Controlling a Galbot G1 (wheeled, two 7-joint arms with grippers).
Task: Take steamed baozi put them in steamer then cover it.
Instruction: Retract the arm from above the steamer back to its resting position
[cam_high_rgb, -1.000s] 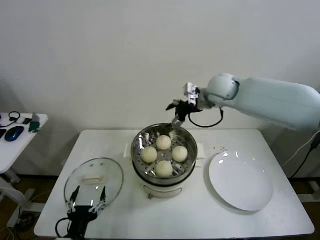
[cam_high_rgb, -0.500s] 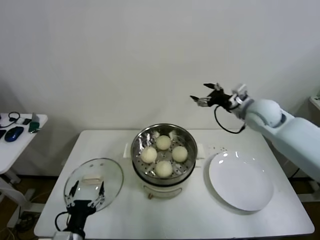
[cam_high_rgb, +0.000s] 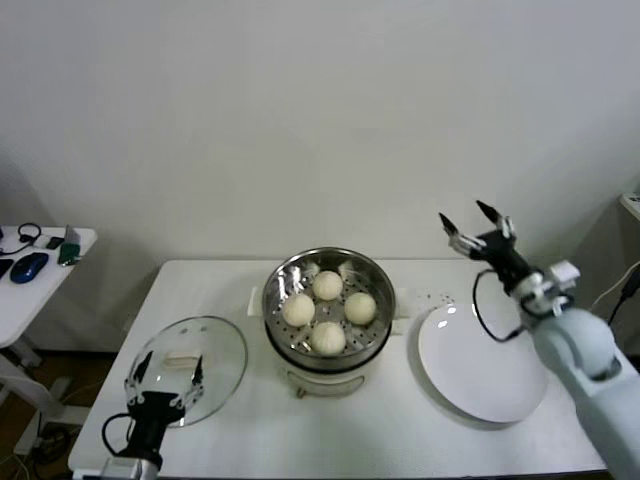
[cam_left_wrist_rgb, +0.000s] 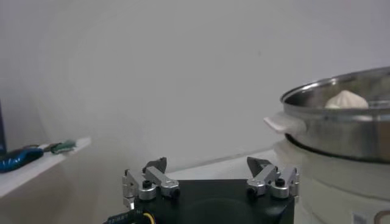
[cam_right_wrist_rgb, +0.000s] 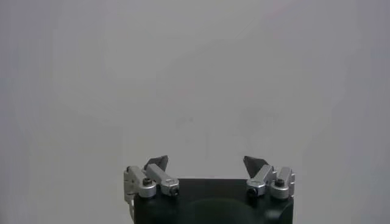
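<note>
Head view: the steamer (cam_high_rgb: 328, 300) sits at the centre of the white tabletop (cam_high_rgb: 380, 420), a shiny steel basket with a perforated bottom on a white cooker base. Inside lie four steamed baozi (cam_high_rgb: 328, 285), smooth, round and cream-white, set in a diamond with small gaps between them. The cover (cam_high_rgb: 190, 365), a clear glass lid with a metal rim and a flat whitish handle, lies flat on the tabletop at lower left of the frame, apart from the steamer. The left gripper (cam_high_rgb: 161, 372) hovers over the cover's near edge at the bottom left, its fingers spread wide and holding nothing. The right gripper (cam_high_rgb: 476, 228) is raised at the right of the frame, above the far edge of a white plate (cam_high_rgb: 482, 375), fingers wide apart and empty. The plate lies to the right of the steamer. Behind the tabletop stands a plain white wall (cam_high_rgb: 300, 120). At the left edge, a small side table (cam_high_rgb: 45, 270) carries a blue mouse (cam_high_rgb: 29, 266).
</note>
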